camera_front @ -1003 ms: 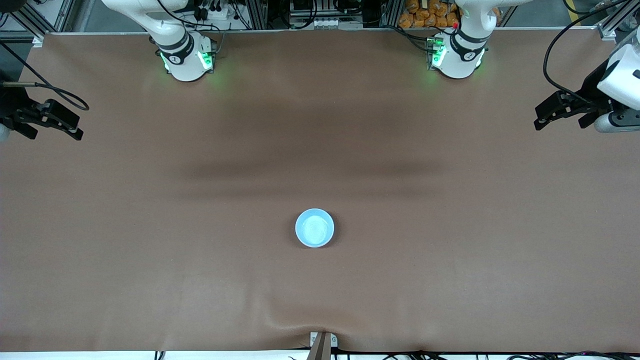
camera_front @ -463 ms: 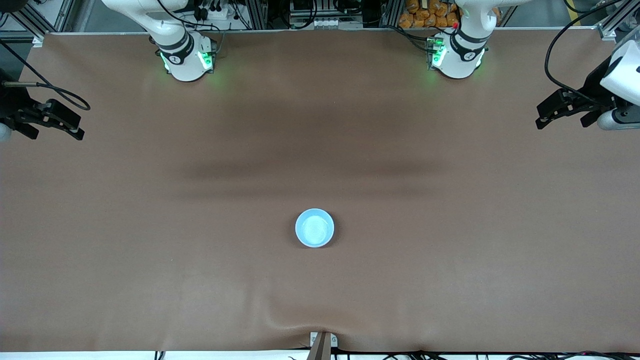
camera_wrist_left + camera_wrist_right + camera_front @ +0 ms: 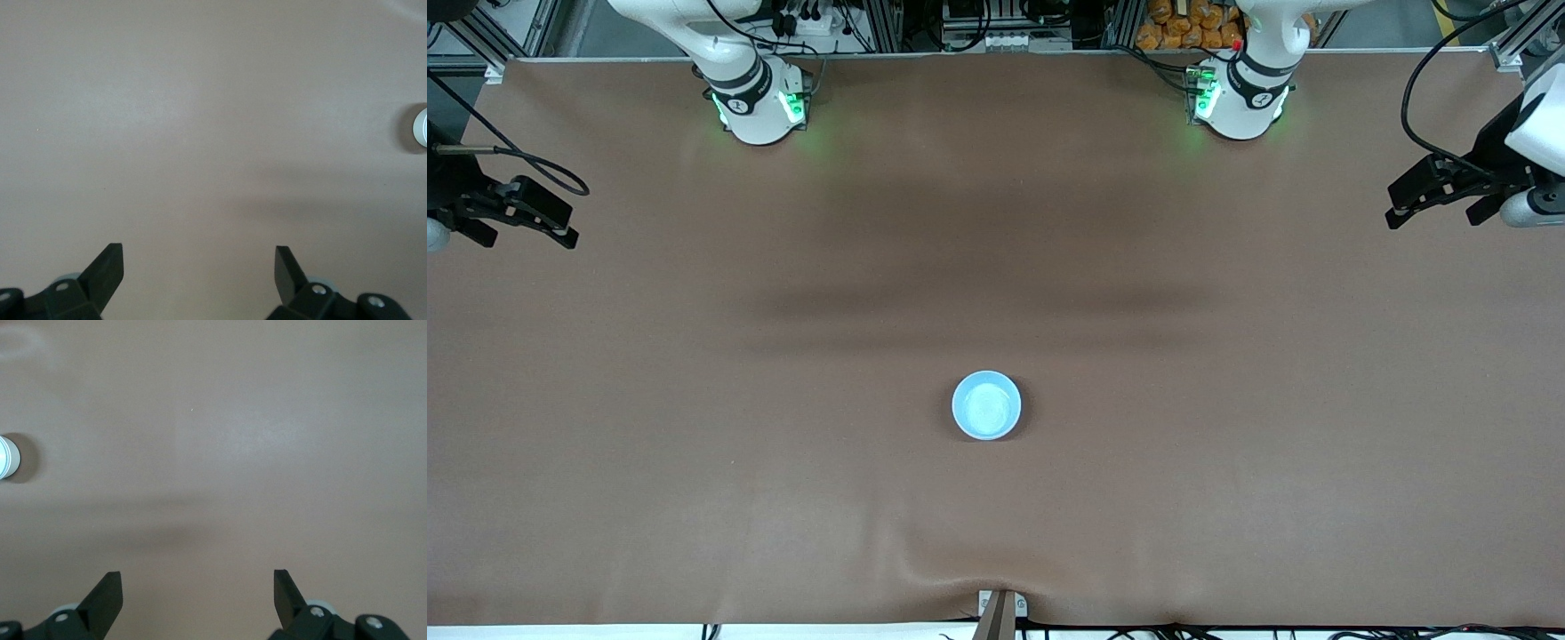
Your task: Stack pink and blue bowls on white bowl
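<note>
A plain brown table (image 3: 783,373) spread wide below aluminium framing and cables along the robots' edge. The small glossy sky-blue bowl (image 3: 986,405) sat upright on it, midway between the arms' ends; any bowls nested beneath it could not be made out. The left hand (image 3: 1405,203) hung released, empty, over its end, well apart from the bowl; the right hand (image 3: 560,227) likewise, partly cut off.

In the left wrist view, the left gripper (image 3: 199,272) hung over bare brown table (image 3: 200,120) with its two dark fingers (image 3: 107,270) spread wide and nothing between them. A blue bowl (image 3: 420,128) showed partly at the picture's edge, well apart from the gripper.
</note>
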Robot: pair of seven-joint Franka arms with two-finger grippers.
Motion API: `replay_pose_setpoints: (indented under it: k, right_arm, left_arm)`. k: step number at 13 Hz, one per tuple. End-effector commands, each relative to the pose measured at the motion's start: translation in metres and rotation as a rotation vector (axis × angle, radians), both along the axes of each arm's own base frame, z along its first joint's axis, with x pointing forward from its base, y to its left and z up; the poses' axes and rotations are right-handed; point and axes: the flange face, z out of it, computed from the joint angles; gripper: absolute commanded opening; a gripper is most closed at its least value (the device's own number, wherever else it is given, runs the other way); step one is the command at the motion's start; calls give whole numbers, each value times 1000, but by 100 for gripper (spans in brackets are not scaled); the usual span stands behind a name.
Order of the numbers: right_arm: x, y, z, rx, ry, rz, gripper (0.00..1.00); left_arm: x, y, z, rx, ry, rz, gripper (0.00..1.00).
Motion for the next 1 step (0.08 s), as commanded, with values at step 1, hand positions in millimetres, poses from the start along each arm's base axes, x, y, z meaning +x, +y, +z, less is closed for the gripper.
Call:
replay_pose_setpoints:
  k: [1]
  right_arm:
    - [3, 1, 3, -10, 5, 4, 100]
  left_arm:
    - [-3, 4, 7, -17, -8, -14, 100]
